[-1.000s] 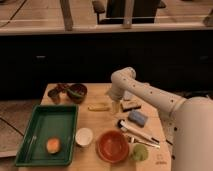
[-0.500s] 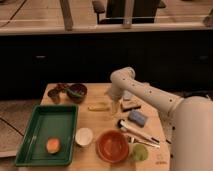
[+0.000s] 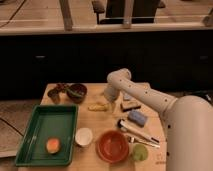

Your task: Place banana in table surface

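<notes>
Looks not done yet: banana [image 3: 98,106] lies flat on the table surface [image 3: 102,120] just below and left of the gripper [image 3: 108,98], jaws spread wide and holding nothing; gripping the banana still seems left.

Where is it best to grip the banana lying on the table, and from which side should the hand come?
Probably at its middle, from straight above, with the fingers across its narrow width. The banana lies flat on the table surface, its length running sideways in the view, with both long sides free. The hand hangs open just above the end nearer the arm.
</notes>
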Tool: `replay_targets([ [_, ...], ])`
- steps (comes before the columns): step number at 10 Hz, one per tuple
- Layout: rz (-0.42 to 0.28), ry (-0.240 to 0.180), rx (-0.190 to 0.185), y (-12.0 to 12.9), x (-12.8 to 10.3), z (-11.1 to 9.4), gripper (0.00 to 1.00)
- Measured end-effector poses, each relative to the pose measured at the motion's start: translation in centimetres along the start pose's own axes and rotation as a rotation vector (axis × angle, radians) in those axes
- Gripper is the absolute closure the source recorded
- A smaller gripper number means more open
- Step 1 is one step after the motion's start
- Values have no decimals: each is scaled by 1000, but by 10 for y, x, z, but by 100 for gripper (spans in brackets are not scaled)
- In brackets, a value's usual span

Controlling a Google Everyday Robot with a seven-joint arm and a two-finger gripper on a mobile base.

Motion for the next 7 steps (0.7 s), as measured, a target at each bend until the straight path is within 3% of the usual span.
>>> replay_targets([
  [5, -8, -18, -30, -2, -4, 14, 22],
  [7, -12, -24, -40, -3, -5, 18, 42],
])
